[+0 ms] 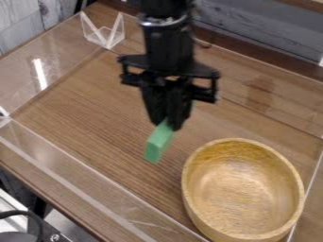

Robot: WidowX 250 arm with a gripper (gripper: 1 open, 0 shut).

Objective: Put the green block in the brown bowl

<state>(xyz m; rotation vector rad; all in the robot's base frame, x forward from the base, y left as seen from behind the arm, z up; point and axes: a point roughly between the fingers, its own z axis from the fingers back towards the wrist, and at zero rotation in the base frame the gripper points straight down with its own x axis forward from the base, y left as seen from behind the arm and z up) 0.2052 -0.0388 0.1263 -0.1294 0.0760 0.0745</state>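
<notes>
Bowl (pixel 244 191) sits nearest, below and to the right of the gripper (pixel 165 121), resting on the wooden table (pixel 89 113) with nothing inside it. Above the table, the gripper points down with its fingers clamped on the upper end of the green block (pixel 158 144), which hangs tilted in the air, clear of the wood and just left of the bowl's rim. Beyond the arm stands a clear plastic wall (pixel 51 47).

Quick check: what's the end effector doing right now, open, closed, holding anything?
End effector: closed on the long, flat bright-green rectangular block, which hangs off the wooden table beside the round light-brown wooden bowl.
</notes>
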